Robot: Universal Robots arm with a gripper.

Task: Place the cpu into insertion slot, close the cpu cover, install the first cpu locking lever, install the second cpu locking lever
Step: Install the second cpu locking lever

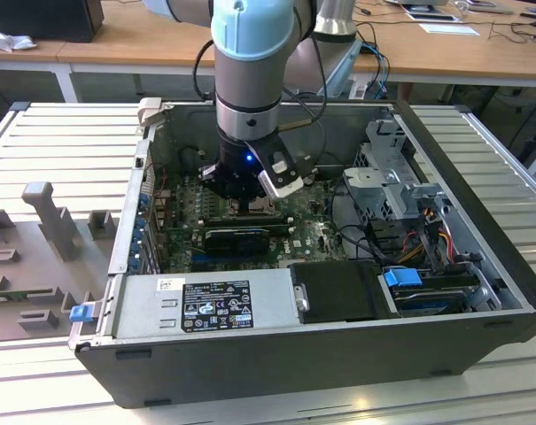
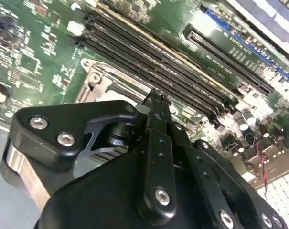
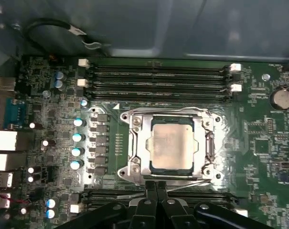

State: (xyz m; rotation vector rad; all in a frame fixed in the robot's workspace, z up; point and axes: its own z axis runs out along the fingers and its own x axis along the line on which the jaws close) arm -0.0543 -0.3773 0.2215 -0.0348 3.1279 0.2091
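Across the slatted metal bench (image 1: 64, 142) lies an open computer case (image 1: 480, 292), the largest thing in the exterior view, with a silver power supply (image 1: 334, 292) along its near edge and a drive cage (image 1: 387, 164) toward the exterior view's right. Down into the case reaches the pale blue robot arm (image 1: 250, 53), ending low over the green motherboard (image 1: 312, 235) near the case's middle.

On the motherboard, the first wrist view shows long black memory slots (image 3: 158, 76) running across at twelve o'clock of the insertion slot (image 3: 208, 143), and a second bank of them at six o'clock. A column of small capacitors (image 3: 77, 143) stands at nine o'clock of the slot, and a coin battery (image 3: 282, 99) sits off at about two o'clock.

The cpu cover (image 3: 137, 143) lies flat and shut over the slot, its silver frame around the chip. The cpu (image 3: 172, 145) sits seated in the slot, its pale face showing through the cover's window.

The gripper (image 3: 156, 185) hangs at six o'clock of the slot, its fingertips pressed together with no gap between them, shut on nothing that can be made out, their tips right at the cover's edge beside a thin wire lever (image 3: 192, 183). In the second wrist view the gripper (image 2: 156, 98) points at the socket's corner with its tips likewise together.
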